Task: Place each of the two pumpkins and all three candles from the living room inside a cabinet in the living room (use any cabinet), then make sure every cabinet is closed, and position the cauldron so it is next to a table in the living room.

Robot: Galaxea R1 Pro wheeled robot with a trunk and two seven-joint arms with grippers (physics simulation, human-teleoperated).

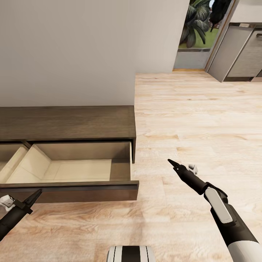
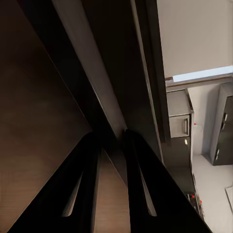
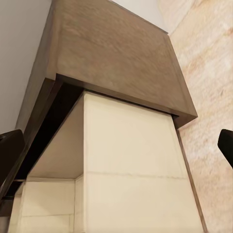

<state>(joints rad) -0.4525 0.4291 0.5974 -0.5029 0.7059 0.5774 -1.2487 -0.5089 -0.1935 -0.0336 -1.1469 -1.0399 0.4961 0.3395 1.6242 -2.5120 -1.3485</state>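
Left of frame, the cabinet [image 1: 69, 122] drawer [image 1: 72, 169] stands open, pale inside bare; left end effector [image 1: 36, 194] clenched, right end effector [image 1: 172, 162] spread.

Dark-brown cabinet [image 1: 72, 122] against the wall, drawer pulled open, pale inside.

Open cabinet [image 1: 72, 123] drawer [image 1: 72, 169] seems unobstructed inside, reachable from above.

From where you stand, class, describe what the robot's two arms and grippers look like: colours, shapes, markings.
Both arms are mostly black. The right arm has white and pale grey shell panels, and the right gripper tapers to slim pointed black fingers. The left gripper is likewise black and pointed, with a small white fitting behind it.
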